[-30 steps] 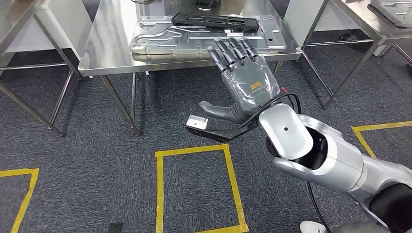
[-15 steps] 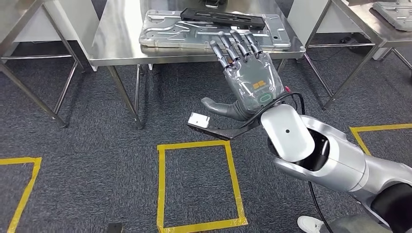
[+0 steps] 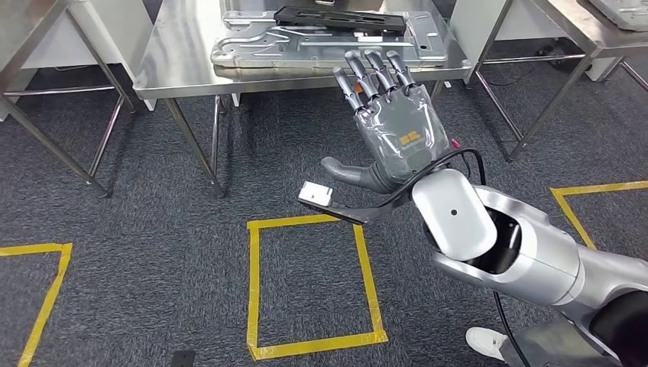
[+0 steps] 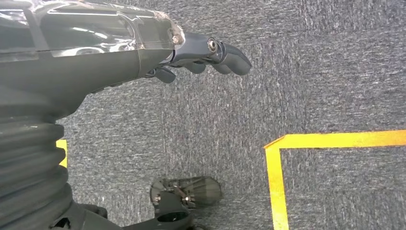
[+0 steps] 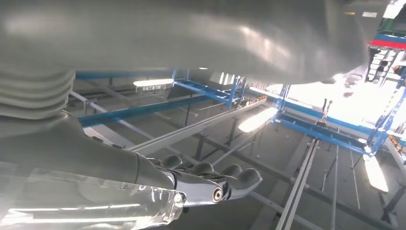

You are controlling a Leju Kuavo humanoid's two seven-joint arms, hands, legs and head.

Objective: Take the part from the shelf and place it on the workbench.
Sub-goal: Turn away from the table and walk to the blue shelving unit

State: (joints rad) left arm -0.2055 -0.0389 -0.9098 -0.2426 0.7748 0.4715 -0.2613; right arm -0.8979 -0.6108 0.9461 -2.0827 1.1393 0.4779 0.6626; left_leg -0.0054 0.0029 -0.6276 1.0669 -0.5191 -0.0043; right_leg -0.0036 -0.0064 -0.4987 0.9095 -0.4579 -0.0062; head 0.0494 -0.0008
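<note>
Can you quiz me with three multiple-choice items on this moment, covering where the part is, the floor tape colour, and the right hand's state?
1. Where does the long black flat part lie?
A. On the grey carpet floor
B. On the silver ribbed metal plate on the steel workbench
C. In the right hand

2. What colour is the tape square on the floor?
A. Yellow
B. Red
C. White

3. How is the right hand?
A. Closed on the black part
B. Curled into a fist
C. Holding nothing, fingers apart

Answers:
1 B: the head view shows it resting on the silver ribbed metal plate atop the steel workbench.
2 A: the outline on the grey carpet floor is yellow.
3 C: its fingers are stretched out and spread, holding nothing.
</note>
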